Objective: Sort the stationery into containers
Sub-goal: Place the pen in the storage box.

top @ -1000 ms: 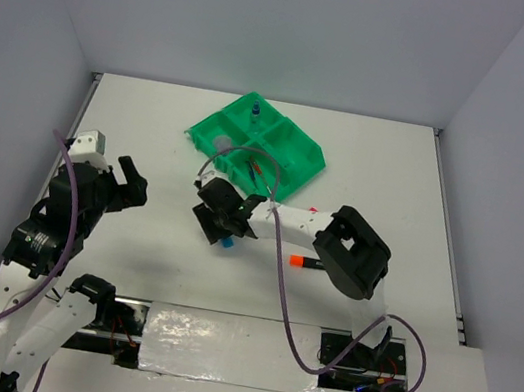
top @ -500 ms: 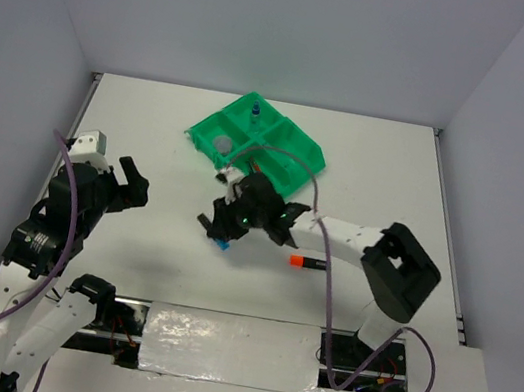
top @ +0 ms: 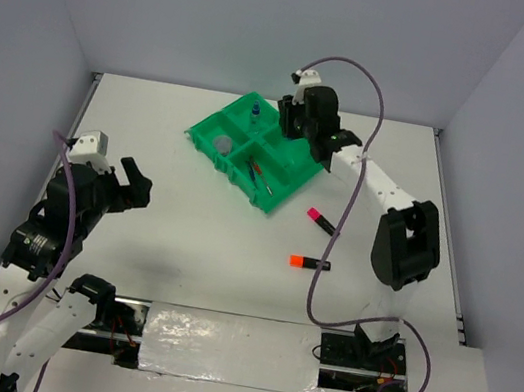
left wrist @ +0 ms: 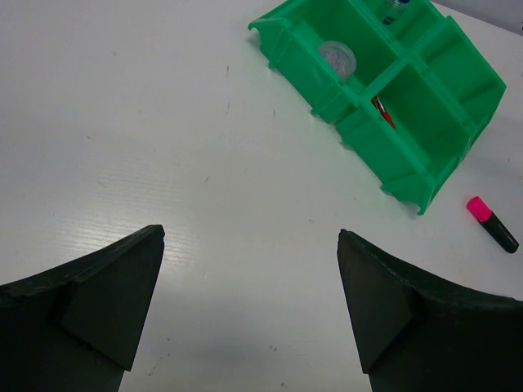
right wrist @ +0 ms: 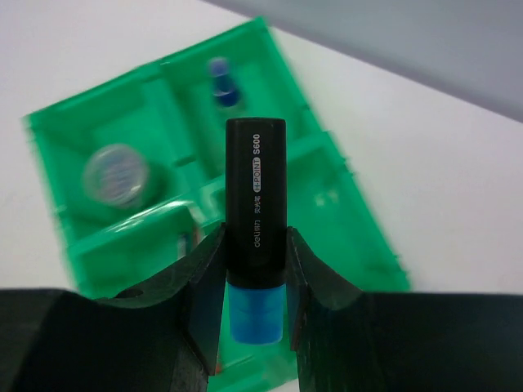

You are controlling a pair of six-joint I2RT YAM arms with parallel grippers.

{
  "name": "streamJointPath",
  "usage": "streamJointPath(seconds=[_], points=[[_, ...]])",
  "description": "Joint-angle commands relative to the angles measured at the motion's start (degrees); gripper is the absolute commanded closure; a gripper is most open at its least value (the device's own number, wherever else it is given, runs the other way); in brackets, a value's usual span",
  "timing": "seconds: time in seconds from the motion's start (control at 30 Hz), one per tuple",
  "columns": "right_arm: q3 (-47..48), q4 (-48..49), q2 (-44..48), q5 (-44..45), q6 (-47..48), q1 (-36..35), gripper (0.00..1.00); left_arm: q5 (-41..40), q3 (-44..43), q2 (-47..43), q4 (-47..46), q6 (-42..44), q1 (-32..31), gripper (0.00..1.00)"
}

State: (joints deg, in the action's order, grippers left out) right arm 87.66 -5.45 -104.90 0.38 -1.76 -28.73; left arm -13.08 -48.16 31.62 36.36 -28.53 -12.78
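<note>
The right pincer (right wrist: 255, 269) pinches a black highlighter with a blue cap (right wrist: 256, 196). The marker stands up between the two fingers with the blue cap at the bottom. In the top view this right pincer (top: 307, 113) hangs over the far side of the green tray (top: 295, 184), maybe over its right-hand box, but the arm covers that spot.

The tray has four square boxes. A round grey tin (top: 222, 143) lies in the left box. A small bottle with a blue cap (top: 254, 113) stands in the far box. Thin red and blue pens (top: 260, 176) lie in the near box.

In the right wrist view the tray (right wrist: 359, 245) is blurry, and the pens are mostly hidden behind the fingers. In the left wrist view the bottle is cut off at the top edge.

A highlighter with a pink cap (top: 320, 219) lies on the white table (top: 170, 139) near the tray. One with an orange cap (top: 309, 263) lies closer to the arms.

The left pincer (left wrist: 251, 278) is spread wide and holds nothing. It is well apart from the tray. Pale grey walls (top: 272, 25) stand around the table.
</note>
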Motion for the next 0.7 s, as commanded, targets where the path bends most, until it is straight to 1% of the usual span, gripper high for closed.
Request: streamJointPath(seconds=[0.0,0.07,0.2,0.33,0.43,0.5,0.53,0.63,0.67], points=[[8.2,-6.3,-6.8,2.9,6.1,3.9,1.0,1.7,0.5,-0.2,-2.7,1.3,0.3,0.01],[11.6,-8.8,-8.8,1.9,6.9,5.1,0.99,2.0,0.6,-0.2,-2.8,1.5,0.3,0.01],[12.2,-9.5,-11.2,1.4,9.3,5.6,0.95,2.3,0.6,0.2,-3.0,1.5,0.3,0.01],[13.3,-10.5,-14.1,-0.1,9.5,6.2,0.87,3.0,0.6,0.8,-3.2,1.8,0.3,0.01],[13.8,-11.7,-14.5,-0.1,9.1,6.3,0.71,3.0,0.6,0.9,-3.2,1.8,0.3,0.01],[12.4,-10.6,-13.1,-0.1,8.7,6.2,0.55,3.1,0.7,0.8,-3.3,1.8,0.3,0.01],[11.8,-9.9,-12.5,-1.3,8.7,6.3,0.44,3.2,0.8,0.7,-3.3,1.8,0.3,0.01],[11.0,-10.3,-10.4,-0.5,8.5,6.3,0.33,3.5,0.7,0.8,-3.5,2.1,0.3,0.01],[10.8,-10.6,-9.9,0.1,8.2,6.3,0.32,3.6,0.7,0.8,-3.4,2.1,0.3,0.01]])
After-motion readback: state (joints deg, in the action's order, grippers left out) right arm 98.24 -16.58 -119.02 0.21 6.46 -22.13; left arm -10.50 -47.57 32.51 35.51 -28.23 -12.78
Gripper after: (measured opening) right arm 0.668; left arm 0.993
